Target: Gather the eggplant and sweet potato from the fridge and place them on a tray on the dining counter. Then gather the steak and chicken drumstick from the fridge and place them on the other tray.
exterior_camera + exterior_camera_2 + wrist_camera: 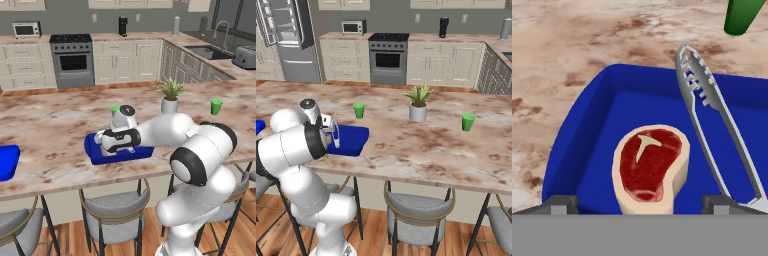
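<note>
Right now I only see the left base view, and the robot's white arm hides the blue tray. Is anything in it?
Observer: Yes, a red steak with a pale cream rim lies flat in the blue plastic tray.
Operator: Is the pincer holding it?
Observer: No. The pincer is open, with one dark tip on each side of the steak and not touching it.
Operator: Anything else in there?
Observer: Long silver metal tongs lie beside the steak, apart from it.
</note>
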### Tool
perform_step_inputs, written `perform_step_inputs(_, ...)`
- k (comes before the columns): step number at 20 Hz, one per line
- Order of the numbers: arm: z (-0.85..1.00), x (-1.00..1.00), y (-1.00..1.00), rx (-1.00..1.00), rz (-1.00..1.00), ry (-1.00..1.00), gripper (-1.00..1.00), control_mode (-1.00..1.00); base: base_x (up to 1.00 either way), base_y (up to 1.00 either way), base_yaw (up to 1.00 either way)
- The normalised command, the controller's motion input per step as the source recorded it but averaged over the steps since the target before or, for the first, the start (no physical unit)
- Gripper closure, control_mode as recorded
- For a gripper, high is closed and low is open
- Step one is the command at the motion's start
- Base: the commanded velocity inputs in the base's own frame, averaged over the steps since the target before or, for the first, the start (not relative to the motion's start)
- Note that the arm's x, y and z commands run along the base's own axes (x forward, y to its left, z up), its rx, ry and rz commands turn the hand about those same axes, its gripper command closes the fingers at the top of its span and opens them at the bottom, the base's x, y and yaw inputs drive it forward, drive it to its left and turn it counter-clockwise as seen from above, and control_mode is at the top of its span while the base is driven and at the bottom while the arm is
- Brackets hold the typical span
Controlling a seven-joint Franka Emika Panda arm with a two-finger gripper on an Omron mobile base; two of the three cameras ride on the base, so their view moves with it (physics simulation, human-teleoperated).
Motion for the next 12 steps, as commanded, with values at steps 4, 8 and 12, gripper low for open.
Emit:
perform_step_inputs(4,0.28,-0.28,-0.16,0.02,-0.03,0.0,-1.0,-1.0,0.0,0.0,0.0)
perform_step_inputs(8,0.12,-0.72,-0.24,0.02,-0.04,0.0,-1.0,-1.0,0.0,0.0,0.0)
perform_step_inputs(12,0.31,-0.73,-0.3,0.03,-0.05,0.0,-1.0,-1.0,0.0,0.0,0.0)
